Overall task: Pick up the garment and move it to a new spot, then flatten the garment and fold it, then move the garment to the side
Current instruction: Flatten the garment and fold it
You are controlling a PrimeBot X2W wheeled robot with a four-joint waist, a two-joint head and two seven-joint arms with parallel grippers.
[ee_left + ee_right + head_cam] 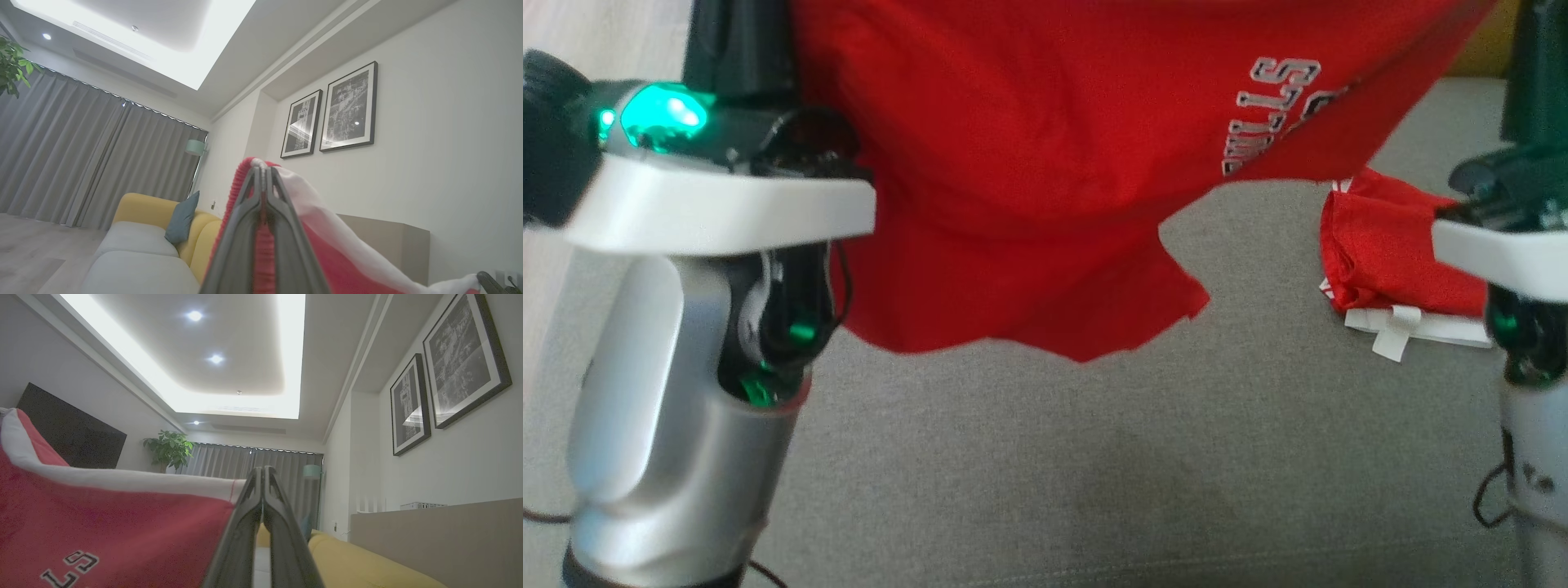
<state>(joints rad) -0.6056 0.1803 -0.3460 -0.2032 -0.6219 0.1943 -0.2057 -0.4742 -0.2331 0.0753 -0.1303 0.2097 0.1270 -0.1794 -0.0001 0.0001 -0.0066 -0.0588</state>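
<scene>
2 grippers [264,171] [263,470] stretch garment [1013,163] sideways (white edge up).

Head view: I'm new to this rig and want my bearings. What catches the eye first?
A red garment with grey lettering hangs across the top, above the grey cushion. In the wrist views, the left gripper and right gripper are each shut on its white-trimmed edge.
</scene>
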